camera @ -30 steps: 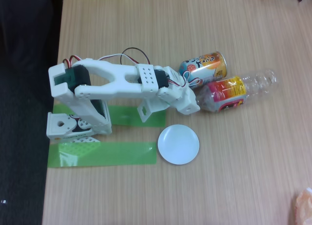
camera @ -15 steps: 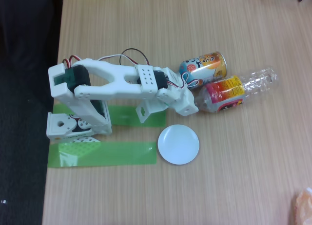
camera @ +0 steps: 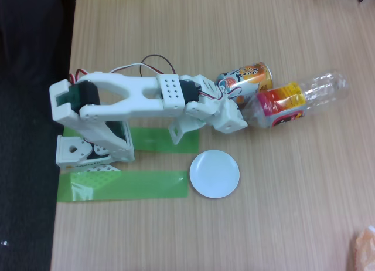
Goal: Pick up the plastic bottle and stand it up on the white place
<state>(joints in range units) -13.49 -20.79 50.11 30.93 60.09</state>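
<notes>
GRIP: white two-finger gripper [camera: 245, 114] at the cap end of the clear ribbed plastic bottle [camera: 299, 101], jaw opening hidden | BOTTLE: right of centre, touching the blue-and-orange can [camera: 246, 81] | TARGET: round white plate [camera: 214, 173] lower centre, bare | RISK: end-hold may slip or swing; can may get nudged.

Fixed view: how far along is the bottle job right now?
Done: the gripper has reached the plastic bottle and appears shut on its cap end. In hand: the bottle is on its side beside the can, pointing away from the arm; whether it is off the table is unclear. Left: carry it to the white plate, which is bare, and stand it upright.
</notes>
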